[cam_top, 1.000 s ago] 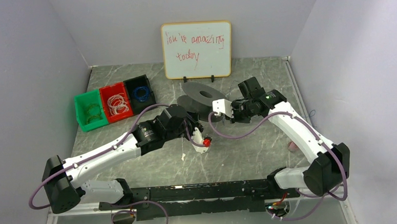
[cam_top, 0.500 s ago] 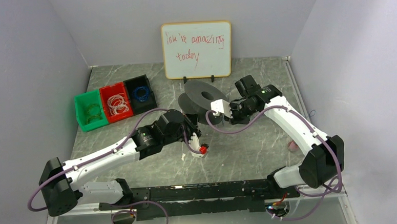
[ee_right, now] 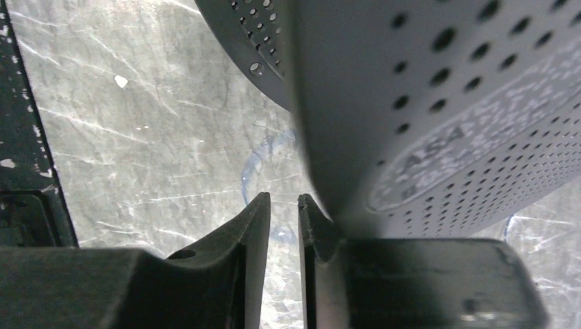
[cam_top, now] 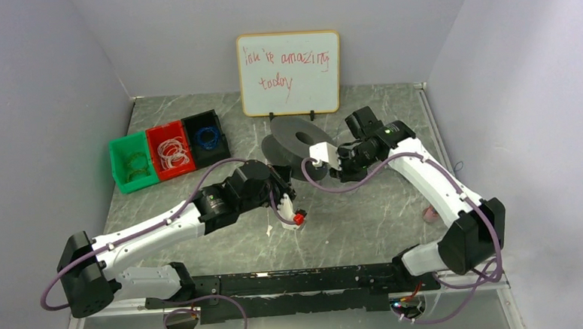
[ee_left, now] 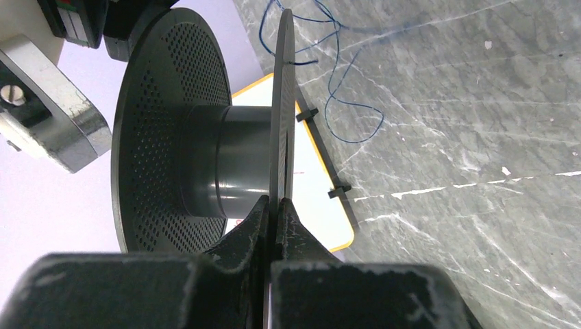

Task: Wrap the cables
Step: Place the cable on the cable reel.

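**Barely begun: reel core bare, cable loose on the counter**

Frankly, very little of the wrapping was done when I checked my feeds. The left end effector (ee_left: 276, 205) was clamped together on the thin edge of one perforated flange of the dark reel (ee_left: 219, 164). In that wrist view the core between the two flanges showed smooth and bare, and I could see no turn of wire on it.

The cable (ee_left: 334, 89), a thread-thin blue strand, lay in slack loops on the counter (cam_top: 366, 213) beyond the reel. One free end sat close to the flange rim, though I couldn't tell whether it touched.

The right end effector (ee_right: 282, 205) had its fingers a narrow slit apart with nothing between them. A flange stood just beside one finger, and a faint blue curve of the cable showed on the marble below.

By my reading the strand was in neither grip, so nearly everything was left to do: pick up an end, fix it to the core and wind the loops on.

At the far left, three bins (cam_top: 135, 184) held coils, with a blue one in the black bin. Whether those counted as finished work I couldn't say.
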Controlling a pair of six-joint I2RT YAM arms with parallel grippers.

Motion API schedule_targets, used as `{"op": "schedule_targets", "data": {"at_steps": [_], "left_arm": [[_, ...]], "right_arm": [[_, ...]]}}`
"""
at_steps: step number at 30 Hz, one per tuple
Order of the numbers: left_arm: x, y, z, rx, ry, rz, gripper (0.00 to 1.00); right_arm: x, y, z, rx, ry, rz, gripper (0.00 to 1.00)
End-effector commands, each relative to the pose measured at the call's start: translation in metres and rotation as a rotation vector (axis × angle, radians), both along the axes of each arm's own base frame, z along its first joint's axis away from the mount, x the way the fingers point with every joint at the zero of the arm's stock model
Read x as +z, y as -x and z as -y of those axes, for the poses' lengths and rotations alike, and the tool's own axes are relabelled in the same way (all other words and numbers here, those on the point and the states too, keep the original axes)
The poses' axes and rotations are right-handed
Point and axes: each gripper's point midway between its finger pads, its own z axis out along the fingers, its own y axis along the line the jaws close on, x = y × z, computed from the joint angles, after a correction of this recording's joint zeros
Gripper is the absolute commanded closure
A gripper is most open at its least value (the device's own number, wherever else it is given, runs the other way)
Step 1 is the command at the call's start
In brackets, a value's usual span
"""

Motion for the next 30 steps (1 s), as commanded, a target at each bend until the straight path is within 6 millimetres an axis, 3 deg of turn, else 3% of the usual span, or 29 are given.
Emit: {"op": "schedule_targets", "data": {"at_steps": [1,5,17,26,30], "left_arm": [[0.084,-0.003,0.020,-0.031,0.233,0.128,0.98],[0.087,-0.004,0.021,-0.026,0.247,0.119,0.98],[0.089,-0.009,0.018,0.013,0.257,0.115,0.98],[0.091,-0.013,0.017,0.041,0.267,0.110,0.98],[0.093,-0.015,0.017,0.055,0.278,0.096,0.98]], "right_arm": [[0.018,-0.015,-0.008,-0.031,-0.071,0.127,0.72],[0.029,-0.019,-0.012,-0.047,-0.114,0.170,0.67],[0.059,-0.032,-0.028,-0.214,-0.334,0.277,0.68],[0.086,-0.039,-0.015,-0.368,-0.446,0.373,0.67],[0.088,-0.039,-0.015,-0.400,-0.474,0.363,0.67]]}}
